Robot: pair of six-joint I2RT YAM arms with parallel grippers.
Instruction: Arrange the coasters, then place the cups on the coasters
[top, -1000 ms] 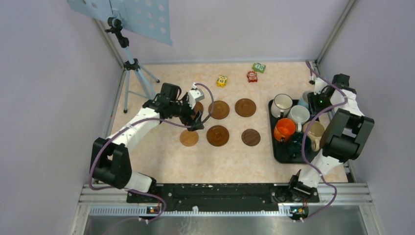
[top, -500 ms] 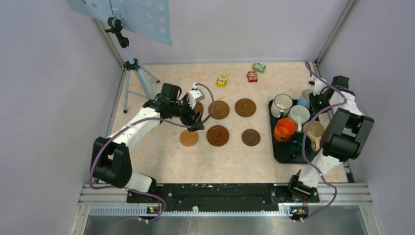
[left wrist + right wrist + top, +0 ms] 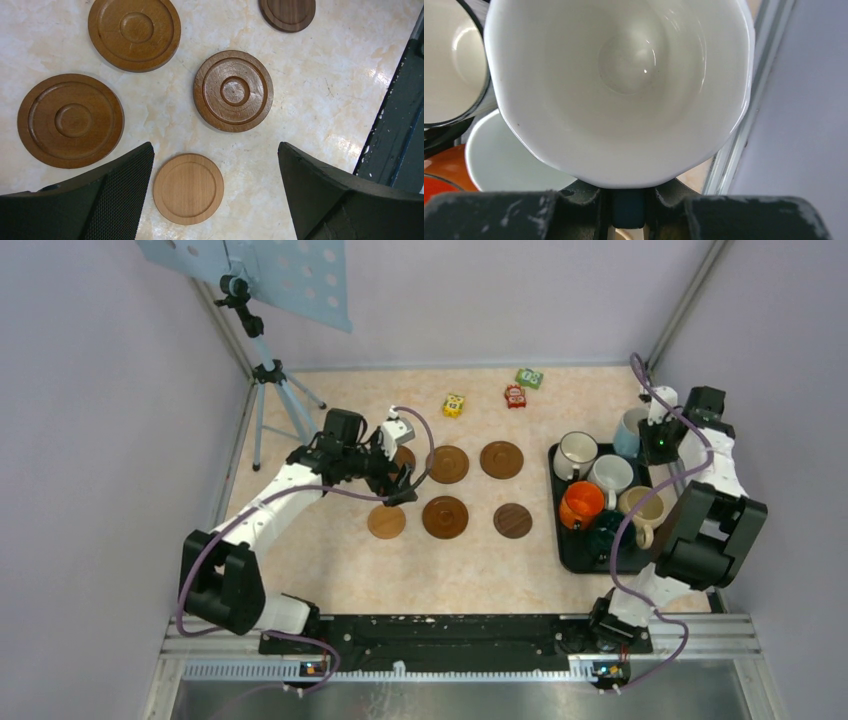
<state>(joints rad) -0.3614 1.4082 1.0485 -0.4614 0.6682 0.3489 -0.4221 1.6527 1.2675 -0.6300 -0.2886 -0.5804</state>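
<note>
Six brown coasters lie in two rows of three: back row [image 3: 403, 457], [image 3: 448, 464], [image 3: 501, 459], front row [image 3: 387, 521], [image 3: 445, 517], [image 3: 513, 520]. My left gripper [image 3: 398, 485] hangs open above the left ones, with the light coaster [image 3: 188, 188] below its spread fingers and untouched. The black tray [image 3: 570, 552] holds the dark-rimmed white cup [image 3: 576, 454], white cup [image 3: 610, 476], orange cup [image 3: 581, 505], beige cup [image 3: 643, 507] and dark green cup [image 3: 605, 533]. My right gripper [image 3: 629, 200] is shut on the handle of the light blue cup [image 3: 624, 85], at the tray's far right corner [image 3: 632, 430].
A camera tripod [image 3: 270, 390] stands at the back left. Three small toy blocks, yellow [image 3: 454, 405], red [image 3: 515, 395] and green [image 3: 529, 378], lie near the back wall. The metal frame post runs close to the right of the held cup.
The right gripper has closed on the light blue cup's handle, and its arm has shifted back and to the right with the cup. The left arm has barely moved.
</note>
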